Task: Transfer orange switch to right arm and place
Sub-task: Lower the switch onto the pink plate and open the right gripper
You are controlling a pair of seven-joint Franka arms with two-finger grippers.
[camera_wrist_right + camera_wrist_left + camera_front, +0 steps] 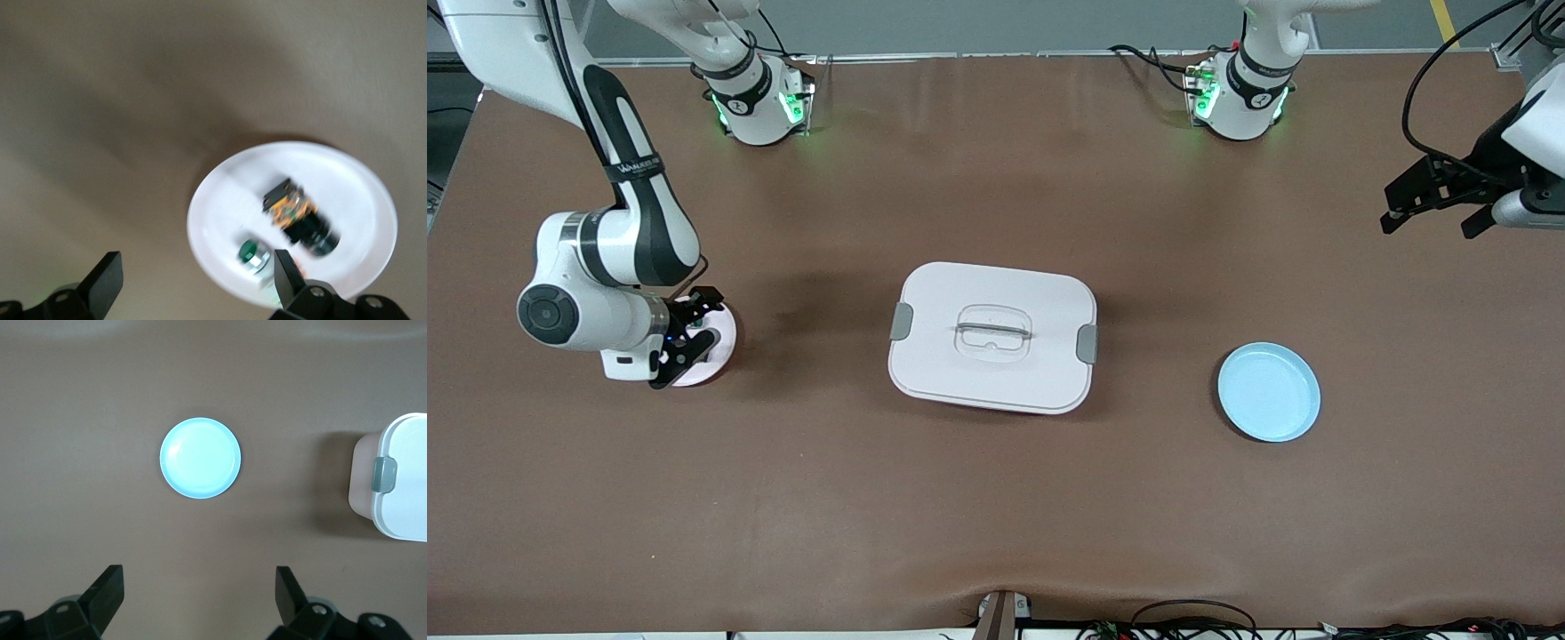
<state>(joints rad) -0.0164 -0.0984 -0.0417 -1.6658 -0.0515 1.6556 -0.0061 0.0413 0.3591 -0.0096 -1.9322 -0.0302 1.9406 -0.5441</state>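
Blue plate [1269, 392], toward the left arm's end, lies nearest the front camera. White lidded box [993, 337] is set at mid-table. Orange switch [298, 219] is seen on the white plate [220, 200] beside a green-knobbed part [251, 253], under the right gripper [685, 342], jaws spread, nothing held. Left gripper [1427, 200] is kept aloft, jaws wide, empty.

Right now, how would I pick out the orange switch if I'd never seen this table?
Start at the white lidded box mid-table, then go toward the right arm's end to the white plate under the right claw. Two small parts lie on it: the orange switch is the black boxy one with an orange middle, not the green-knobbed white part beside it.
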